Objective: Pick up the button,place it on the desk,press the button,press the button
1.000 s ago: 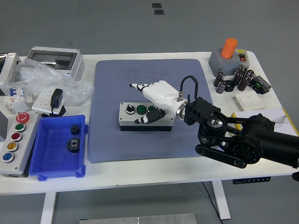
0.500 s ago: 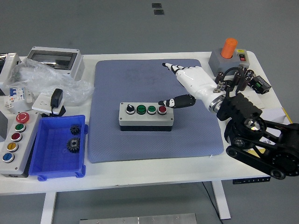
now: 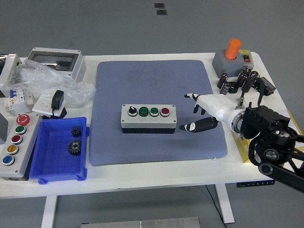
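Observation:
A grey button box (image 3: 148,118) with a black selector, two green buttons and a red button lies on the blue mat (image 3: 152,90) at the middle of the table. My right hand (image 3: 202,114) is white with black fingertips. It hovers over the mat's right edge, just right of the box and apart from it, with fingers spread and nothing in it. The left arm is out of view.
A blue bin (image 3: 59,149) holding two gears sits at the front left. A second button box (image 3: 14,142) lies left of it. A grey enclosure (image 3: 54,61), plastic bag and adapter are at the back left. An orange cylinder (image 3: 232,54) and capacitors (image 3: 237,81) stand at the back right.
My right hand left the top of the button box, swung up and to the right, then came down toward the mat's right edge. The box has not moved.

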Robot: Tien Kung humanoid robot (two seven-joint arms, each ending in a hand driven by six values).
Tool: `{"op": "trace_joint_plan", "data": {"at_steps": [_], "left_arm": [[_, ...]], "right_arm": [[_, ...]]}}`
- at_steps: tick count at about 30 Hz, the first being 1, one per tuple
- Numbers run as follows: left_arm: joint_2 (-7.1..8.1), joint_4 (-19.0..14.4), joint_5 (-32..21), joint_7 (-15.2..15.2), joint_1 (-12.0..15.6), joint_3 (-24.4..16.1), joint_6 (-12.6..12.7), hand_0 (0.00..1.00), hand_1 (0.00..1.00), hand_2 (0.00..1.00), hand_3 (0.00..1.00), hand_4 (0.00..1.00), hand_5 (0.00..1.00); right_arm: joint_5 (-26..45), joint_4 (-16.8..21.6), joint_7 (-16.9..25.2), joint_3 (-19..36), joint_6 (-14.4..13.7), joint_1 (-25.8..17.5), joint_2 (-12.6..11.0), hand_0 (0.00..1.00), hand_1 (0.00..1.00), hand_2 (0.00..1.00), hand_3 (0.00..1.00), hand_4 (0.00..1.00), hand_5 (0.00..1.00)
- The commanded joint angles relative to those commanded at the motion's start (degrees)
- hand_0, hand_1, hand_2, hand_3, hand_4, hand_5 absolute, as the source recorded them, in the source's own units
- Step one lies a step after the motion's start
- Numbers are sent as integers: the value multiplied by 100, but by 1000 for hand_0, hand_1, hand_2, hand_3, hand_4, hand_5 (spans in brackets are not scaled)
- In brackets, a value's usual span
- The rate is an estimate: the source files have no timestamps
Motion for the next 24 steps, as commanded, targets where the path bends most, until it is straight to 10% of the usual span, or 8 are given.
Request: {"op": "trace_joint_plan", "data": {"at_steps": [24], "left_arm": [[-19, -1, 9, 5, 1, -3, -10, 576, 615, 574, 617, 728, 249]], "right_arm": [[12, -318, 40, -699, -175, 311, 474, 449, 492, 241, 947, 405, 2]]}}
